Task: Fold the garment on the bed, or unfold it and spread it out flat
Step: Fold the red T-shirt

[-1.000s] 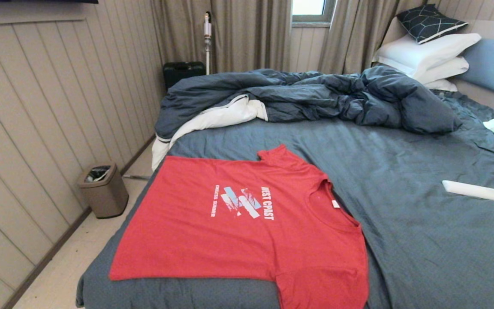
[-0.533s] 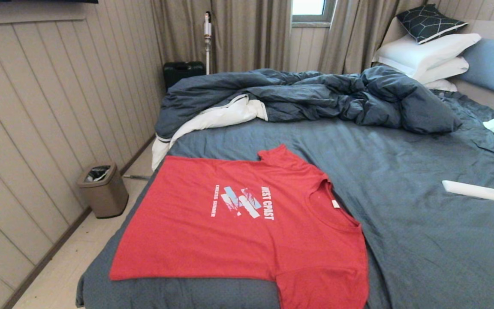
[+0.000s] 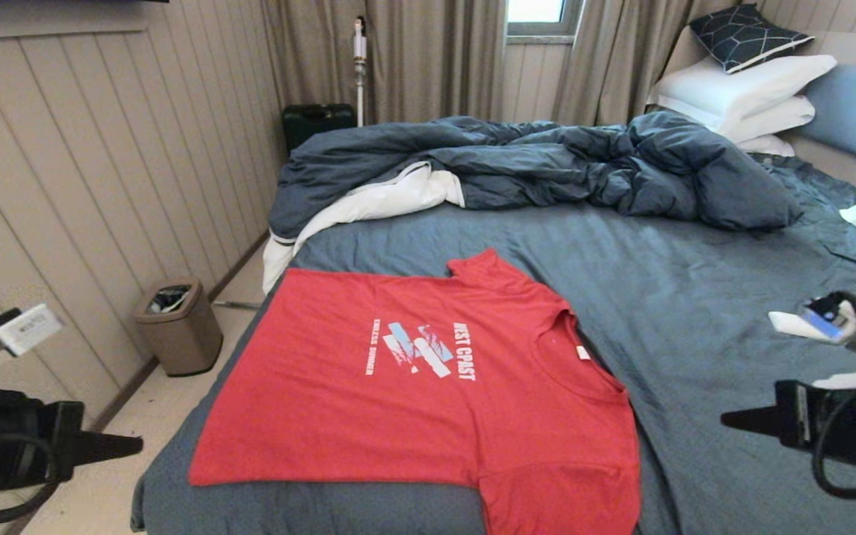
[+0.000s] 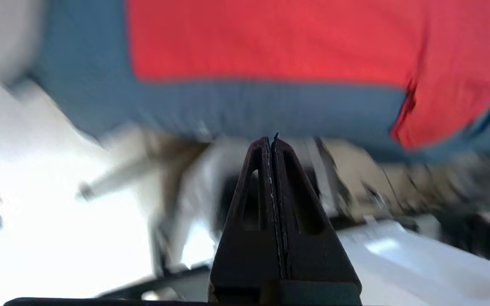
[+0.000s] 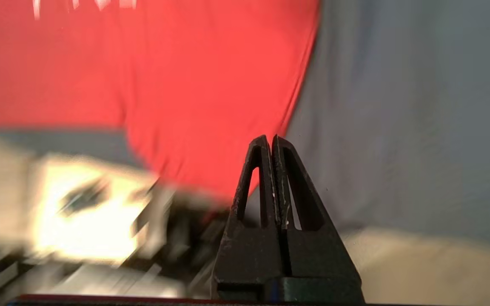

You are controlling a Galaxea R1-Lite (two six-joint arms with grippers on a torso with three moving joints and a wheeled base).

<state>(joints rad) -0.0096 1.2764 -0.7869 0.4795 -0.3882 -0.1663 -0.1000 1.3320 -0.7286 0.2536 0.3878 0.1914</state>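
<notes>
My left gripper (image 3: 127,448) and my right gripper (image 3: 733,420) are both pressed shut with nothing in them, and they point inward at the garment (image 3: 428,394) from its two sides, the left one off the edge of the bed (image 3: 695,297) above the floor, the right one over the sheet. The garment lies flat between them, print up, its long axis running across from hem near my left gripper to collar toward my right; neither is clearly nearer. It is thin, soft red knit, and beyond it lies the thick, rumpled duvet (image 3: 547,167).
</notes>
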